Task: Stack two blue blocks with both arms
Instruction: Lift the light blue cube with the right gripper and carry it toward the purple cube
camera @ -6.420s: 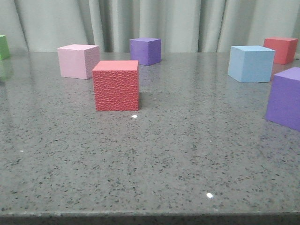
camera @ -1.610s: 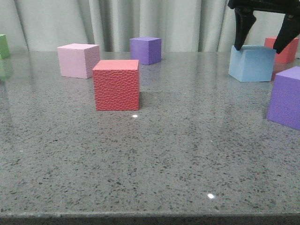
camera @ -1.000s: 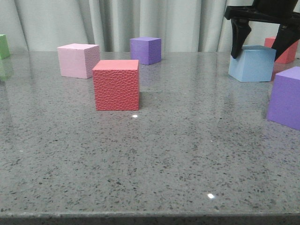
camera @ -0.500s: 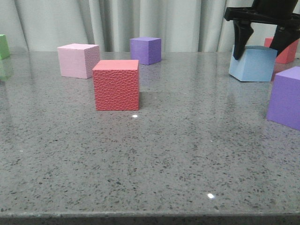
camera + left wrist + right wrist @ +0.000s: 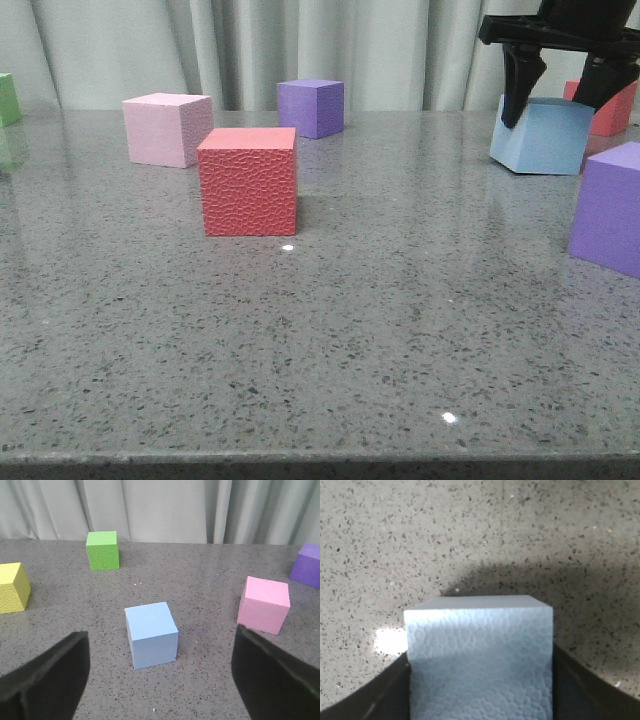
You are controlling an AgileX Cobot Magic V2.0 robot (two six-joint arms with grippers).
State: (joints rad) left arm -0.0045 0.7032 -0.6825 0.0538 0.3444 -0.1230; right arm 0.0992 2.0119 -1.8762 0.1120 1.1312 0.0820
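The right gripper [image 5: 558, 100] clamps one blue block [image 5: 541, 135] between its fingers, tilted as if lifting for stacking, while the left gripper [image 5: 160, 680] hangs spread open, the second blue block [image 5: 151, 634] centred ahead between its fingers.

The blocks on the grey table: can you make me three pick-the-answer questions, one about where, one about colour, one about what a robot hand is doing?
1. Where is the textured red cube?
A. in front of the pale pink cube
B. on top of it
C. behind the curtain

2. What colour is the cube beside the yellow cube in the left wrist view?
A. orange
B. green
C. white

3. What is the right hand doing?
A. hanging empty
B. gripping the light blue cube
C. pushing the purple cube

Answers: 1 A, it sits nearer the camera. 2 B, the green cube. 3 B, fingers clamp both sides, cube tilted.
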